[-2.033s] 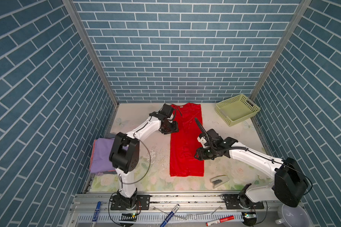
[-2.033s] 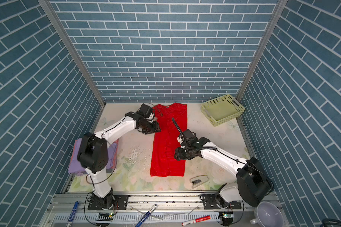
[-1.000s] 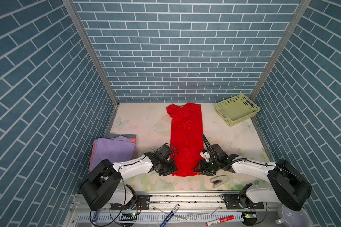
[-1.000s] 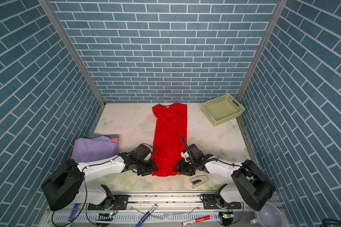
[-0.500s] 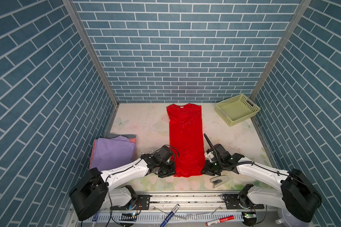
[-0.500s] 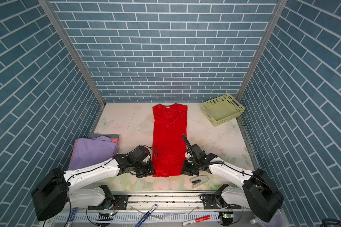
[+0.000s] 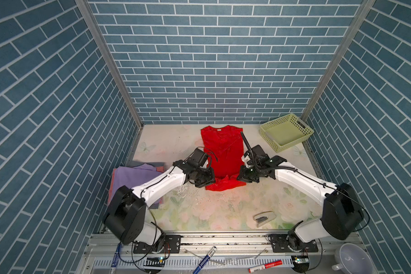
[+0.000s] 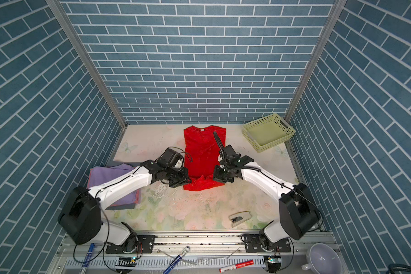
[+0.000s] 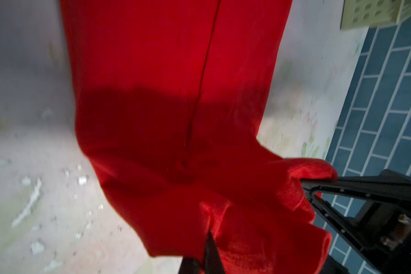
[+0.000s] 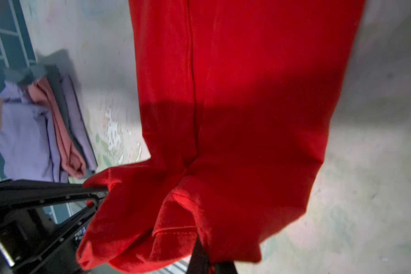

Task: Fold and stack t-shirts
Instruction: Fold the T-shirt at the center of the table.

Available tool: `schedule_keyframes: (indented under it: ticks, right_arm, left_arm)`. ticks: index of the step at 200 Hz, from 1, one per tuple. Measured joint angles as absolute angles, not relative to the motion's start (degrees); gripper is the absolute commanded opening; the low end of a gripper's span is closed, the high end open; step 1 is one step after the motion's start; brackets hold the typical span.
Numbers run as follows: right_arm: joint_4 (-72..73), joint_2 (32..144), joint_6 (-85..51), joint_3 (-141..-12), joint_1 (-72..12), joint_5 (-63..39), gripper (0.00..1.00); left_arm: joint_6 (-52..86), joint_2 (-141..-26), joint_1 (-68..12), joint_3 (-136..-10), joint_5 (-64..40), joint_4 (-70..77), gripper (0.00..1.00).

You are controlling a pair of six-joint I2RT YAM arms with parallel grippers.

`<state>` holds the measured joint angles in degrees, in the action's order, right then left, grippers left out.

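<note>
Salmon-pink t-shirt (image 7: 160, 168) mostly under lavender t-shirt (image 7: 133, 176).

The bright red t-shirt (image 7: 223, 151) lay as a long narrow strip, collar farthest away, its near hem raised off the bench (image 7: 223, 208) and bunched, while a lavender t-shirt (image 7: 133, 175) topped a folded stack over a salmon-pink t-shirt (image 10: 67, 147) and a grey t-shirt (image 10: 55, 73) at the bench's left edge.

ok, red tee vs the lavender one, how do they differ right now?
Fold: the red t-shirt is a long narrow strip; the lavender t-shirt is a flat rectangle.
Grip: the red t-shirt's near hem is pinched and lifted by the left claw and right claw; no claw holds the lavender t-shirt.
Place: the red t-shirt lies centre; the lavender t-shirt tops a pile at left.
Both are plain cloth.
</note>
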<state>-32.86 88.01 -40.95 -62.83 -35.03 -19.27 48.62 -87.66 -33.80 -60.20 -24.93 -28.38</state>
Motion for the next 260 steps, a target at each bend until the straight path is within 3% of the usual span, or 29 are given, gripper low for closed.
schedule_keyframes:
  ticks: [58, 99, 106, 115, 127, 136, 147, 199, 237, 260]
  right_arm:
    - [-32.9, 107.2, -37.4, -77.5, -29.6, -17.2, 0.0]
    - [-32.9, 111.5, -37.0, -81.6, -27.9, -17.1, 0.0]
    - [-32.7, 112.2, -37.0, -82.4, -27.2, -17.4, 0.08]
    - [-32.1, 113.1, -37.1, -83.5, -26.4, -18.3, 0.28]
    - [-31.6, 114.7, -37.2, -85.5, -25.2, -19.6, 0.35]
    - [-31.2, 115.9, -37.2, -87.2, -24.3, -20.3, 0.5]
    - [-30.6, 116.8, -37.4, -88.9, -23.0, -20.5, 0.6]
    - [-27.9, 113.2, -37.7, -88.6, -18.7, -19.9, 0.6]
    - [-24.7, 103.0, -40.6, -75.2, -19.7, -21.2, 0.61]
    - [-23.1, 98.2, -43.1, -66.6, -20.4, -23.1, 0.69]
  left_arm:
    - [43.5, -105.1, -25.6, -72.0, -27.1, -25.3, 0.0]
    - [43.1, -113.0, -23.1, -79.9, -28.7, -24.1, 0.04]
    - [43.0, -113.8, -22.8, -81.1, -28.8, -24.1, 0.12]
    - [42.8, -114.6, -22.5, -82.6, -28.9, -24.3, 0.22]
    - [42.5, -115.3, -22.0, -84.3, -29.0, -24.4, 0.28]
    - [42.7, -115.8, -21.5, -85.5, -29.0, -24.4, 0.34]
    - [42.5, -116.2, -20.7, -86.8, -28.9, -24.3, 0.39]
    - [44.0, -114.5, -15.9, -87.3, -24.6, -22.2, 0.46]
    - [40.5, -105.6, -15.7, -79.6, -22.6, -24.4, 0.51]
    - [39.3, -97.1, -16.3, -69.4, -23.3, -24.8, 0.61]
